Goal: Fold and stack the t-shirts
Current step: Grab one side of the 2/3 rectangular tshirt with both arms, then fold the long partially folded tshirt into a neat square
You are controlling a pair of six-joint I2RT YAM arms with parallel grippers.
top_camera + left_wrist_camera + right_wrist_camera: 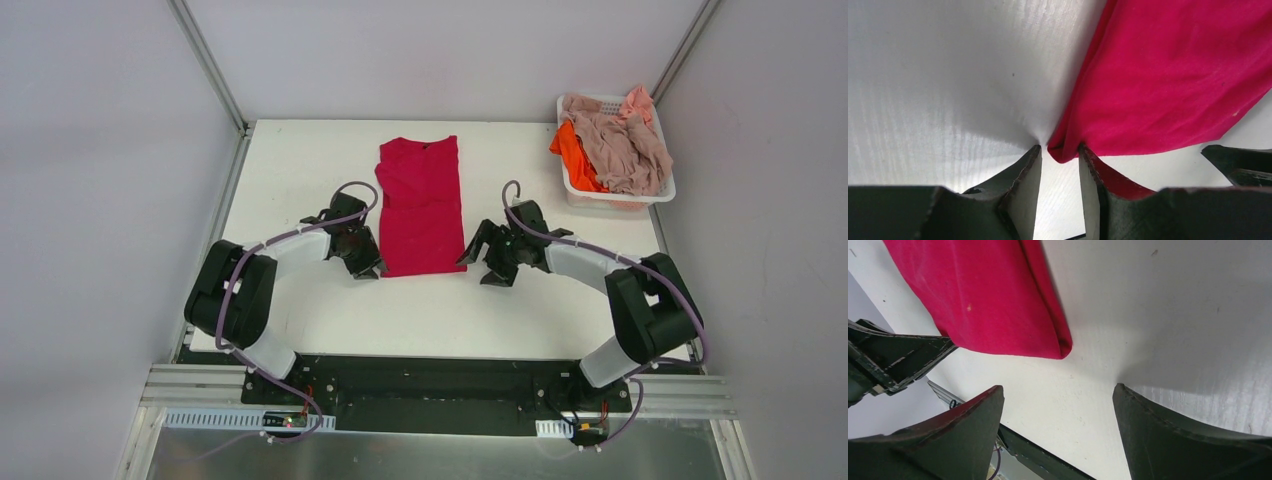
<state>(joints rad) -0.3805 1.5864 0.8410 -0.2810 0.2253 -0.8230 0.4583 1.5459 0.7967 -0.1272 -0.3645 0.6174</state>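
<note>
White table top (300, 170) under even light, plain pale grey walls (100, 150) on three sides, aluminium corner posts (210, 65), aluminium rail (220, 385) along the near edge, black base plate (430, 385), brushed metal sheet (430, 455) below.

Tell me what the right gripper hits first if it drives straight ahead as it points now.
Probably the bare table: the open right gripper aims at it just beside the near corner of the red t-shirt, which looks off its line.

A white table (300, 170) spreads out before me, faintly speckled up close. At my two o'clock, on its far right corner, sits a white plastic basket (618, 204). Grey walls (100, 150) close it in, with aluminium posts (210, 62) rising at eleven and one o'clock
</note>
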